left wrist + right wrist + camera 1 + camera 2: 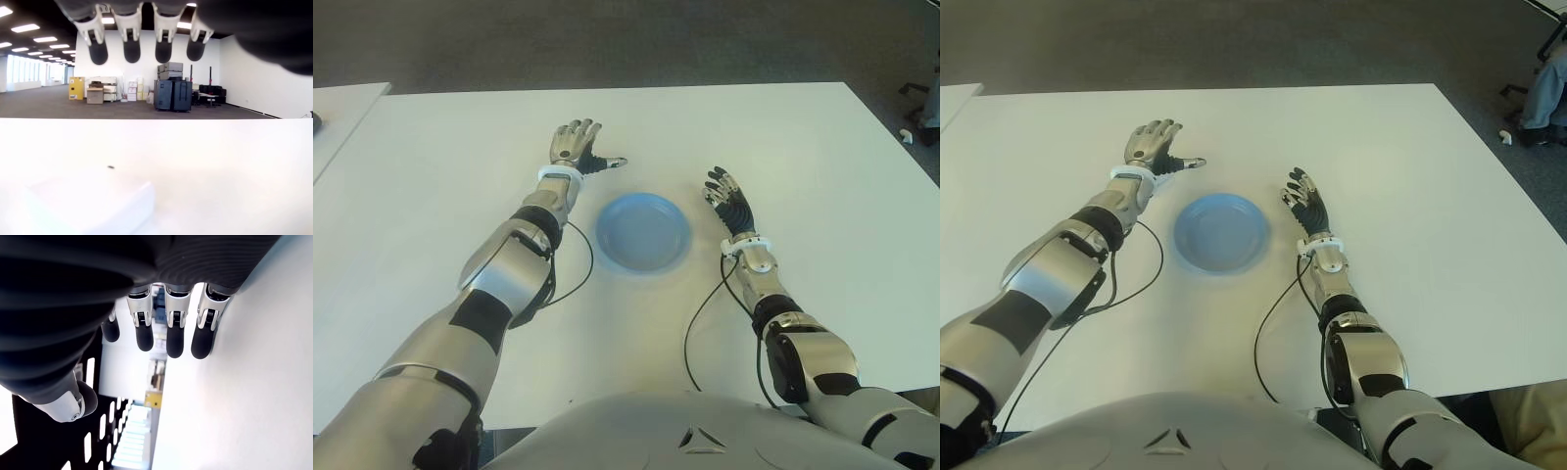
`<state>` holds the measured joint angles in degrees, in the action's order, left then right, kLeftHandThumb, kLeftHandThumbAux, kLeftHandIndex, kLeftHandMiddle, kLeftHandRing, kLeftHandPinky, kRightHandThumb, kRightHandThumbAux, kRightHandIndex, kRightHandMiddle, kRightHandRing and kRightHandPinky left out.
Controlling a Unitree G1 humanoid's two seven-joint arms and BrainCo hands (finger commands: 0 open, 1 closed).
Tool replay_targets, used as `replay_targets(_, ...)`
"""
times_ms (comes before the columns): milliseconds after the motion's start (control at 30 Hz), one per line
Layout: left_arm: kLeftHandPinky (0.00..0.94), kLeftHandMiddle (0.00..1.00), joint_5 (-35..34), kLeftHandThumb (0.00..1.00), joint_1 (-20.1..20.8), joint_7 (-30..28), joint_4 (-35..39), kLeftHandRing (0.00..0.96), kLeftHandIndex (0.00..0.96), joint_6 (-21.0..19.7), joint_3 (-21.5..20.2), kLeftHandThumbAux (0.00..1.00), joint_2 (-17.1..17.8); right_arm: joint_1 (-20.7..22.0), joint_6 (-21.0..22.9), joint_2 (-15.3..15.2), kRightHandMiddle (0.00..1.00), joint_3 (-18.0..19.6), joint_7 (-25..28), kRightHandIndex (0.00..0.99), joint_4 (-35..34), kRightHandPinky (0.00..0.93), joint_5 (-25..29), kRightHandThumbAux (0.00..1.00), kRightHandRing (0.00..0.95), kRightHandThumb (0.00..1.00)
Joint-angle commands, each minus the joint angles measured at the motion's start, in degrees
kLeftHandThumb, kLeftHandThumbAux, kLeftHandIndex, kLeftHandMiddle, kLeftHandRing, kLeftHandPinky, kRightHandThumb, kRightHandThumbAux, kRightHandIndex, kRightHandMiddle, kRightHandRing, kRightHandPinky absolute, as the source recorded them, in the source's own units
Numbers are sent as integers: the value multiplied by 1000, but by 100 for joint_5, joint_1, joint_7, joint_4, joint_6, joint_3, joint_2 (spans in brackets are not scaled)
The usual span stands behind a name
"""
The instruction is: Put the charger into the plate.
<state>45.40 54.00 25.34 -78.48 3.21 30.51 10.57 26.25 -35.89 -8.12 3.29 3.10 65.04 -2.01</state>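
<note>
A white boxy charger (93, 200) lies on the white table (431, 176), seen only in the left wrist view, just under my left hand; the eye views do not show it. My left hand (578, 147) hovers at the plate's far left with fingers (131, 46) spread and nothing in them. The empty blue plate (642, 235) sits mid-table between my arms. To the plate's right, my right hand (728, 199) shows with fingers (175, 335) extended, holding nothing.
Black cables (700, 323) trail from both wrists across the table's near side. A second white table (342, 113) stands at the left with a gap between. A seated person's leg (1540, 83) and chair base show beyond the far right corner.
</note>
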Motion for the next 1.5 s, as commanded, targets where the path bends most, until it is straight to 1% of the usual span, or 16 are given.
replay_targets(33,0,0,-49,162,29,-239,-3,0,0,-102,38,147,-68,-433,362,66,135,-88,86,76,326,152,-108,583,133,137)
replay_targets(233,0,0,-77,139,84,-519,-40,0,0,-301,38,165,-136,-427,402,23,139,-100,150,78,336,156,-100,579,136,135)
replay_targets(400,0,0,-181,125,60,-641,-53,0,0,-427,-63,181,-191,-430,374,-5,148,-112,146,81,344,161,-107,585,143,133)
replay_targets(733,0,0,-408,133,-114,-449,-69,0,0,-484,-235,207,-211,-441,353,-38,159,-89,214,85,365,171,-61,602,155,131)
replay_targets(1033,0,0,-441,128,-284,-394,-91,0,0,-538,-269,253,-188,-480,255,-64,173,-51,280,88,374,197,-36,611,173,130)
replay_targets(1233,0,0,-351,56,-409,-504,-108,0,0,-641,-161,342,-166,-515,137,-63,189,-5,342,90,370,221,0,622,194,128)
replay_targets(1500,0,0,-256,4,-637,-770,-135,0,0,-674,-8,447,-42,-579,-7,-44,206,44,376,90,327,258,24,645,224,124)
